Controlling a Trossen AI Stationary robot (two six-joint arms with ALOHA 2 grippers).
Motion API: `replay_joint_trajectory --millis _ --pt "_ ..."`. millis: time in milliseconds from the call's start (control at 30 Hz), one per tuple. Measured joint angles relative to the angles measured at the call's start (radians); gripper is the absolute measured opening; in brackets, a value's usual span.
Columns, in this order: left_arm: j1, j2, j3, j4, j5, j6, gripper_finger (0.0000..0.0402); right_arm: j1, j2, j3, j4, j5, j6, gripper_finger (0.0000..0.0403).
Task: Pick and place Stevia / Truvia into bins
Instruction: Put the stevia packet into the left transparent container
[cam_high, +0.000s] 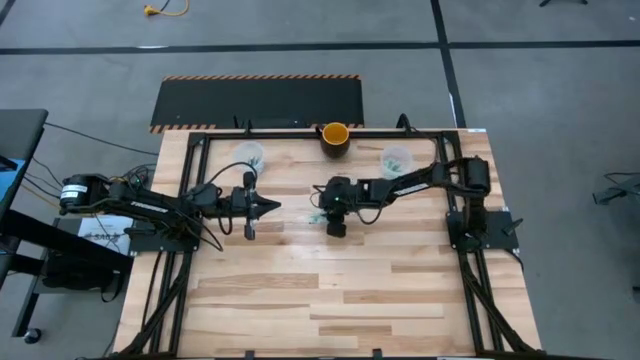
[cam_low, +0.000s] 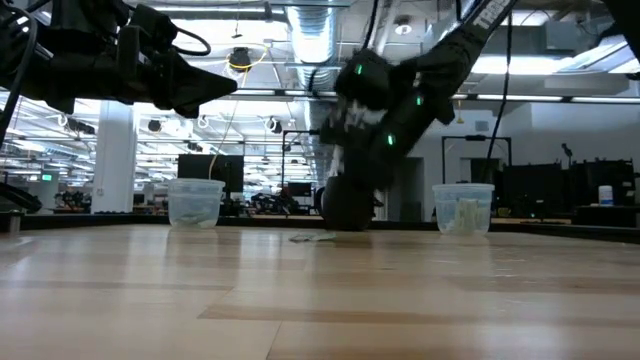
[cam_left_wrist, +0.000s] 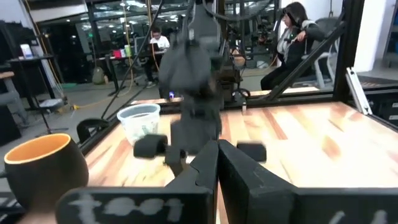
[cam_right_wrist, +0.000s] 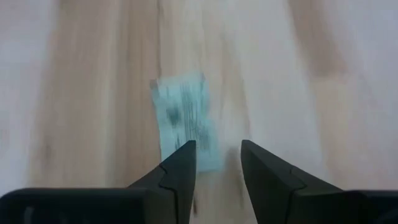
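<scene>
Sachet (cam_right_wrist: 185, 122) just beyond right hand (cam_right_wrist: 218, 155)

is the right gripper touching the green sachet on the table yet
Cannot tell. In the right wrist view the right gripper has open jaws just over the sachet, one overlapping its edge, but no view shows contact or gap plainly.

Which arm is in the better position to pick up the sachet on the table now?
The right arm. Its tool is open directly above the green sachet, while the left tool is shut and away from it.
</scene>
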Motion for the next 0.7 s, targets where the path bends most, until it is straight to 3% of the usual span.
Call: replay_joint_trajectory --millis 233,400,600,700 --pt "0.0 0.0 0.0 0.001 0.0 0.06 0.0005 -0.002 -0.182 0.005 0.019 0.088 0.192 0.0121" --pt "0.0 0.0 0.031 -0.039 0.02 0.071 0.0038 0.007 -0.292 0.007 0.03 0.097 0.287 0.0121" --pt "-0.02 0.025 0.21 -0.397 -0.02 0.167 0.0104 0.044 -0.38 0.007 -0.059 0.103 0.275 0.0121" --pt "-0.02 0.081 0.321 -0.554 -0.032 0.168 0.0134 0.066 -0.409 0.007 -0.141 0.155 0.266 0.0121"
